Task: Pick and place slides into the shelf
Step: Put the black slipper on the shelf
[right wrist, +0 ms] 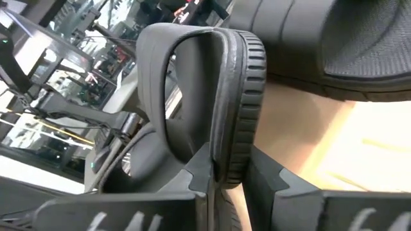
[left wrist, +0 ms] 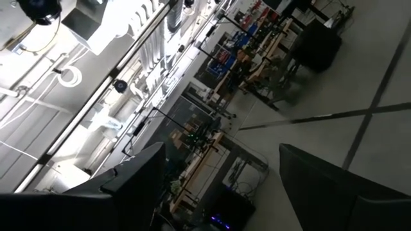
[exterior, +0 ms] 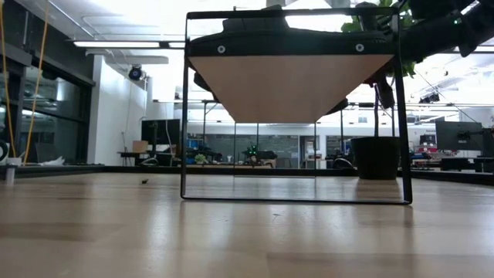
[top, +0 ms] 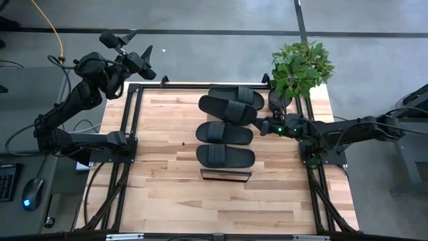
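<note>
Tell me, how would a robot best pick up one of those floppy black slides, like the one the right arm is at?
Probably by the sole's rim at one end, coming in from the right. The right gripper is shut on the slide exactly there, its fingers pinching the thin ribbed edge. That edge fits between them; the wide strap and broad sole likely would not.

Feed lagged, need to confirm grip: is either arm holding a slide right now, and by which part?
Yes. The right gripper is shut on one slide, pinching the sole's edge at one end. The left gripper is raised off the table's back-left corner, holding nothing.
</note>
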